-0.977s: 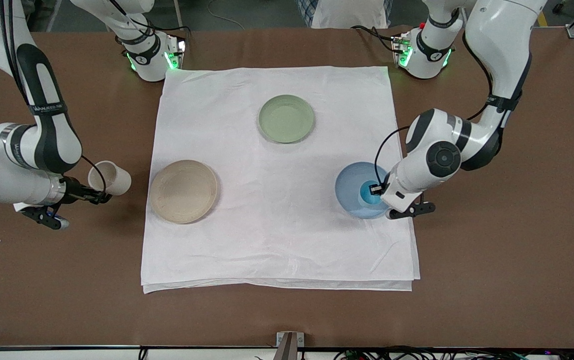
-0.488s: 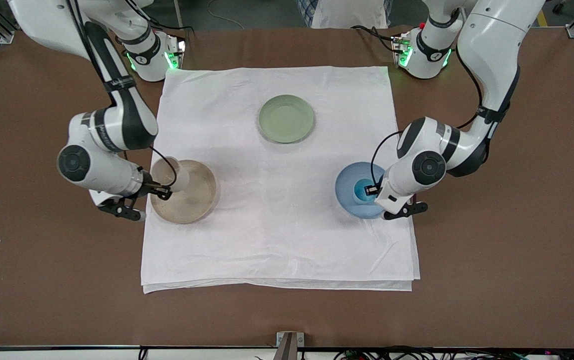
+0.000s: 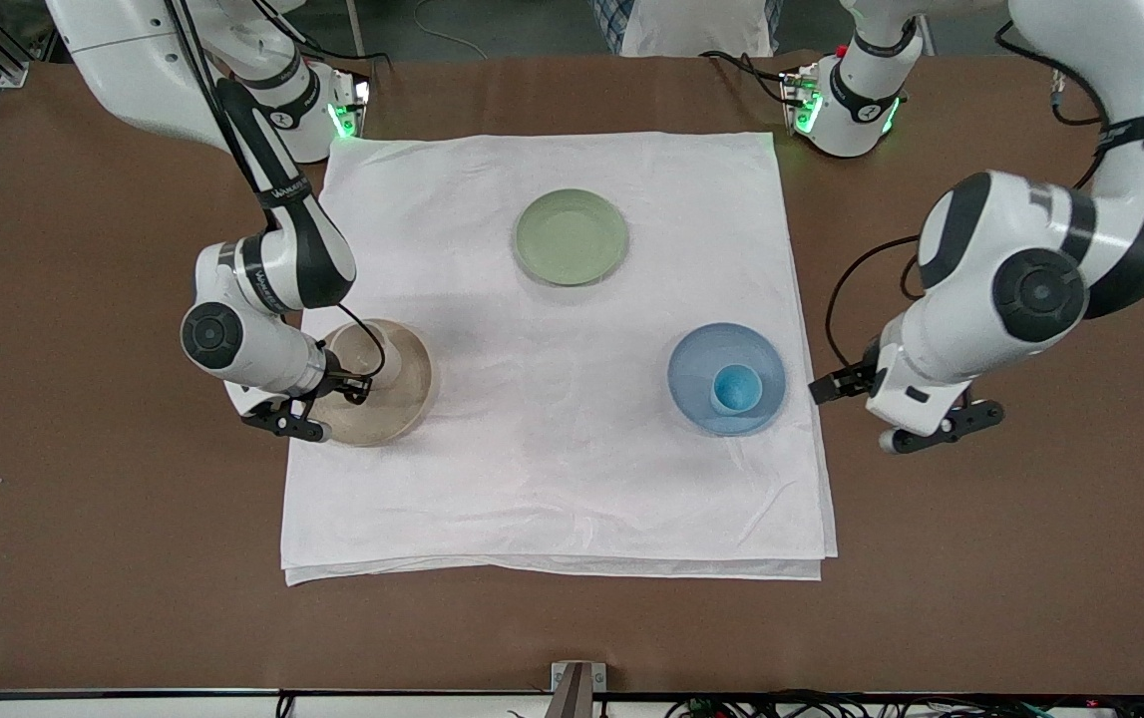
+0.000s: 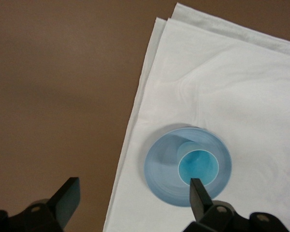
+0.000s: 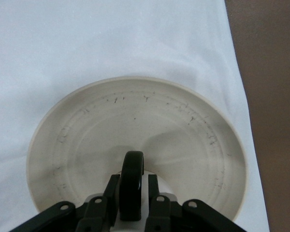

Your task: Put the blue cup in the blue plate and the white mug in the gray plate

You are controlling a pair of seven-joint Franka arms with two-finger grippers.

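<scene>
The blue cup (image 3: 736, 388) stands upright in the blue plate (image 3: 696, 371), free of any gripper; both show in the left wrist view, cup (image 4: 198, 166) and plate (image 4: 162, 169). My left gripper (image 3: 824, 387) is open and empty over the cloth's edge beside the blue plate, toward the left arm's end; the left wrist view shows it (image 4: 134, 198) wide apart. My right gripper (image 3: 357, 384) is shut on the white mug (image 3: 377, 357) by its dark handle (image 5: 132, 183). The mug is over the middle of the gray plate (image 3: 407, 399), which fills the right wrist view (image 5: 87, 140).
A pale green plate (image 3: 571, 237) lies empty on the white cloth (image 3: 552, 479), nearer the robots' bases. The cloth covers the middle of the brown table (image 3: 83, 558). The right arm's elbow hangs over the cloth's edge beside the gray plate.
My right arm carried the mug from over the bare table to over the gray plate. My left gripper let go of the blue cup and drew back off the blue plate.
</scene>
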